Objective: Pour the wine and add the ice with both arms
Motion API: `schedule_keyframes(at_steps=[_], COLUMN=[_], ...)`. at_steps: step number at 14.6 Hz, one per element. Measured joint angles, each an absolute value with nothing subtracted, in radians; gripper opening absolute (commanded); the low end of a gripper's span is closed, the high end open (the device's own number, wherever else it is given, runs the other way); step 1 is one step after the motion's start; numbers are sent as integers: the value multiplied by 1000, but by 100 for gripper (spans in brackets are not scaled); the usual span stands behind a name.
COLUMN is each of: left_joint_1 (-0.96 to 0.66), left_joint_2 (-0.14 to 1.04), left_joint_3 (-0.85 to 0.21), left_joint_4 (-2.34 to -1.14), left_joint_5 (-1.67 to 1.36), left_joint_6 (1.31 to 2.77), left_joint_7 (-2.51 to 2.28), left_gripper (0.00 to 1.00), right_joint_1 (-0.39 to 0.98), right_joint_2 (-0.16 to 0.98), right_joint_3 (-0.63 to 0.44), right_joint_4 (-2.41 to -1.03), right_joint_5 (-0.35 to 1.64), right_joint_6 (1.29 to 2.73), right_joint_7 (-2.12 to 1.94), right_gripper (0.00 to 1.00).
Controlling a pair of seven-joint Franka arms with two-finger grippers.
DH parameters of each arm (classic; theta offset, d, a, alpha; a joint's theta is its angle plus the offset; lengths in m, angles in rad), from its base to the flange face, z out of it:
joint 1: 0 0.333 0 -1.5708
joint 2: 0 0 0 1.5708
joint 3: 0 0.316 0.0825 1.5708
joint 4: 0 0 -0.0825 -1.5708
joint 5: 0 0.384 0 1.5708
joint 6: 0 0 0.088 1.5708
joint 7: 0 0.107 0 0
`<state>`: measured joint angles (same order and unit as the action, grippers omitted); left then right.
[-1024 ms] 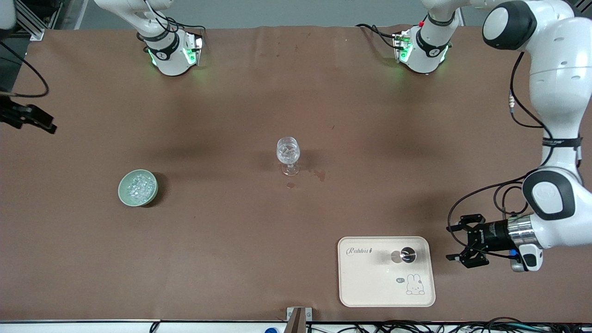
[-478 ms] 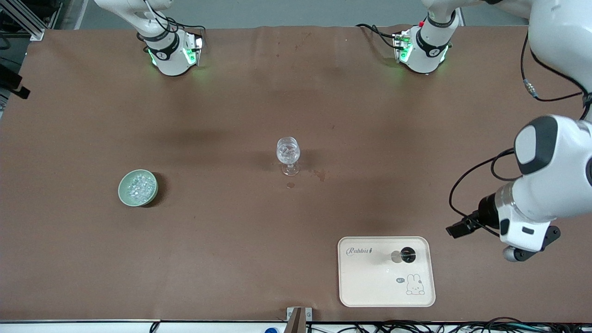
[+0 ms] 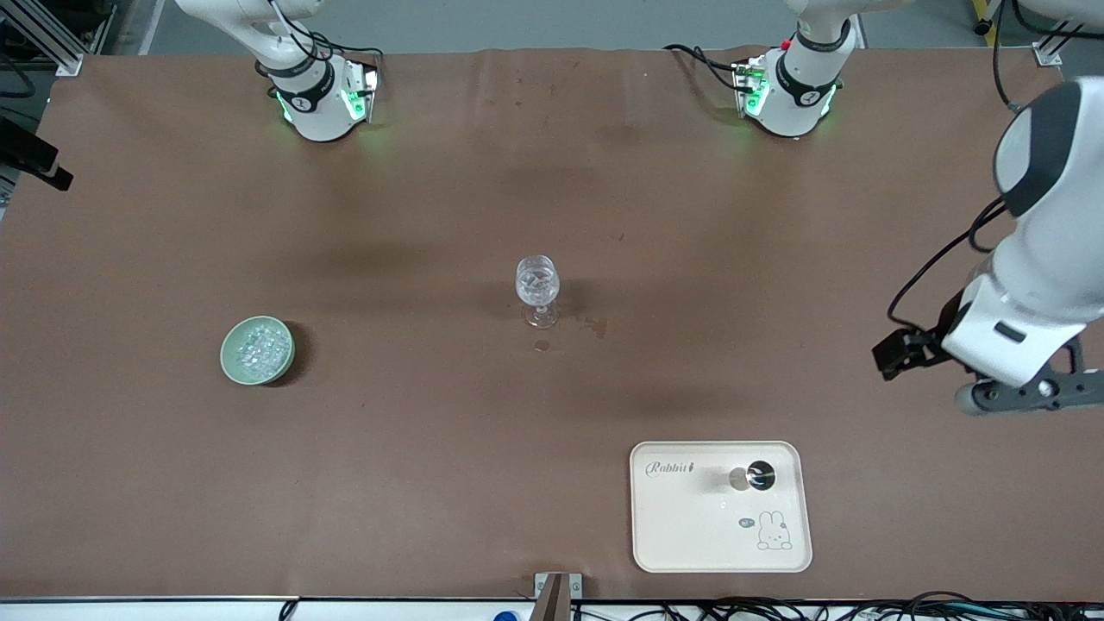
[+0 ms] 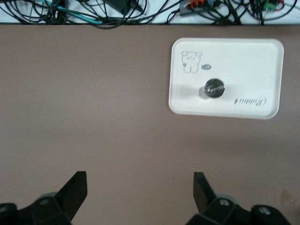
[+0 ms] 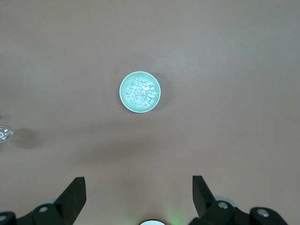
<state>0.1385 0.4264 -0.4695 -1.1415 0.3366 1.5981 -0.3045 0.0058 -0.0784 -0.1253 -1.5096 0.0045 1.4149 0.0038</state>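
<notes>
Two white arms are seen, with black round joint caps and black cables looped alongside. Green lights glow at both bases [image 3: 319, 103], near the frame's top. Each black claw [image 4: 140, 197] ends in two wedge-shaped fingers [image 5: 75, 194] with small silver screws.

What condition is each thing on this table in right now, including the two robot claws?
Ice: heaped in the pale green bowl.
Stemmed glass: upright, glittery contents.
Tray: flat, bearing a small round metal piece.
Left gripper: open, empty, over bare table.
Right gripper: open, empty, high over the table's left edge.
</notes>
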Motion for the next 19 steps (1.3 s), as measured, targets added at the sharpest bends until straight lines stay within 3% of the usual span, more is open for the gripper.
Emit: schedule_keyframes(at_steps=[5, 12, 19], left_joint_1=[133, 13, 12], left_joint_2=[290, 3, -108], left_joint_3=[-452, -199, -176], left_joint_4=[-1183, -1481, -1604], left_joint_5=[232, 76, 65], left_joint_6=[1484, 1477, 1479], left_joint_7=[-286, -247, -234], left_gripper=[100, 100, 100], right_joint_1=[7, 29, 44], right_joint_2=[-12, 27, 27], right_joint_3=[-124, -117, -115], right_joint_4=[-1477, -1460, -1460], right_joint_5=[4, 4, 5], right_joint_6=[1426, 1425, 1419], right_joint_7=[2, -3, -60], right_gripper=[100, 100, 100])
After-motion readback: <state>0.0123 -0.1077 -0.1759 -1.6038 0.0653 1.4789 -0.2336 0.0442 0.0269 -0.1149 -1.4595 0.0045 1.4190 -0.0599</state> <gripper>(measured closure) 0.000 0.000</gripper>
